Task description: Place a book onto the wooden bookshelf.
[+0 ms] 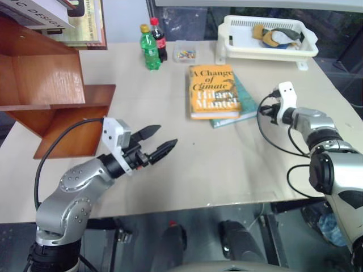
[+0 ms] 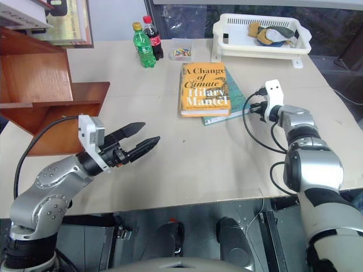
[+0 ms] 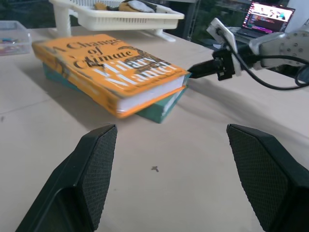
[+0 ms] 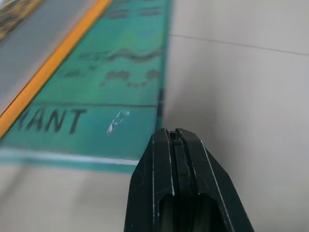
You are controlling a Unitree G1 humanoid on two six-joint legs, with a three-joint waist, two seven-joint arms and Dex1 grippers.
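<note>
While left gripper (image 1: 159,141) gapes empty, right gripper (image 4: 175,140) pinches shut beside teal book (image 4: 104,87)

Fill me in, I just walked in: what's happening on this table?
A two-armed robot is working toward shelving the orange book, which lies on a teal book on the table. Its right end effector, shut and empty, sits at the teal book's edge. The left end effector hovers open nearby. The wooden bookshelf stands to the left.

Book (image 1: 213,90): orange-yellow cover, white and dark lettering, white page edges. Teal-green book (image 4: 101,92): dark lettering. Wooden bookshelf (image 1: 51,96): reddish-brown. Basket (image 1: 266,48): white. Table (image 1: 227,158): beige.
</note>
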